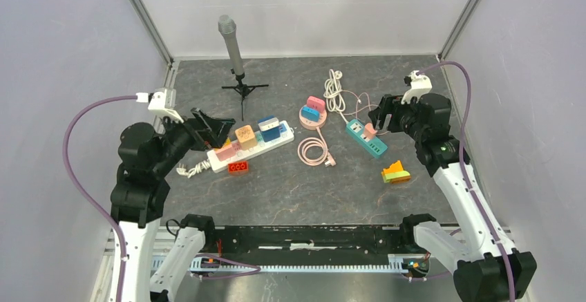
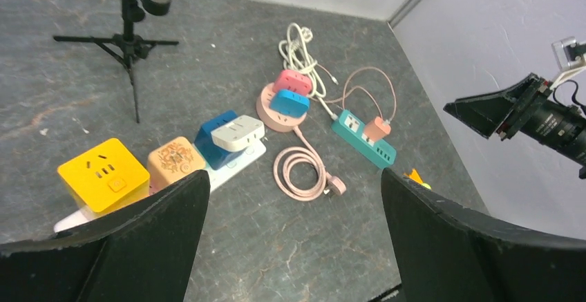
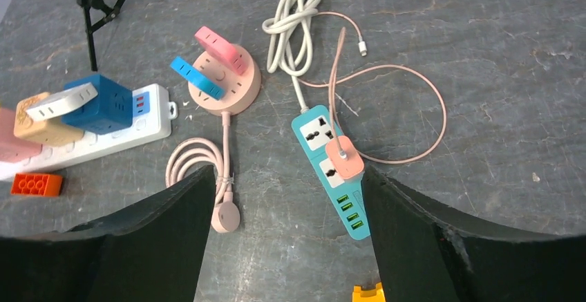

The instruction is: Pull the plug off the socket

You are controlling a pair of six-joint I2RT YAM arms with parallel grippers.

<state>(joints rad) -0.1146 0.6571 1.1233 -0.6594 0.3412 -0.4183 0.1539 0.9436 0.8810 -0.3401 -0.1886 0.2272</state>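
Approach step: the right fingers [image 3: 159,240] hover apart above the teal power strip [image 3: 349,212] on the worktop [image 3: 497,53], the salmon plug [image 3: 343,158] seated in it. Next, likely: descend, straddle the plug, clamp, pull straight up. The left fingers [image 2: 138,247] are apart, empty.

Grey microphone [image 1: 231,45] standing on a black tripod [image 1: 244,89], far left; red brick [image 1: 238,168] flat on the dark table [image 1: 311,195], left; orange, yellow and green blocks [image 1: 395,172] stacked together, near right.
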